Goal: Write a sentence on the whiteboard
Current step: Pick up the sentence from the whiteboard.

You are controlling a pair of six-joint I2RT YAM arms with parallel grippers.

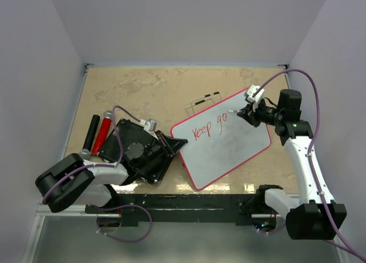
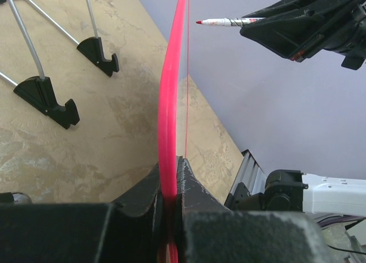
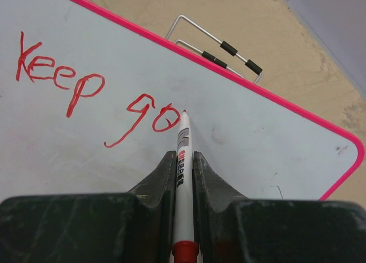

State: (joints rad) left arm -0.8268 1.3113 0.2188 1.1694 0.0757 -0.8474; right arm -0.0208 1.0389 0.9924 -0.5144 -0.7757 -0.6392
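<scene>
The whiteboard (image 1: 240,146), white with a red rim, lies tilted across the middle of the table. My left gripper (image 1: 178,143) is shut on its left rim, and in the left wrist view the red rim (image 2: 167,103) runs edge-on between the jaws of the left gripper (image 2: 170,174). The sentence (image 1: 210,127) reads "Keep go" in red. My right gripper (image 1: 244,113) is shut on a white marker (image 1: 232,112). In the right wrist view the marker (image 3: 184,131) sticks out of the right gripper (image 3: 183,155), its red tip just right of the "o" of the sentence (image 3: 86,88) on the whiteboard (image 3: 257,154).
A black ribbed slab (image 1: 137,154) lies under my left arm. A black cylinder (image 1: 91,131) and a red one (image 1: 103,134) lie side by side at the far left. A wire stand with black feet (image 1: 203,101) sits behind the board's top edge.
</scene>
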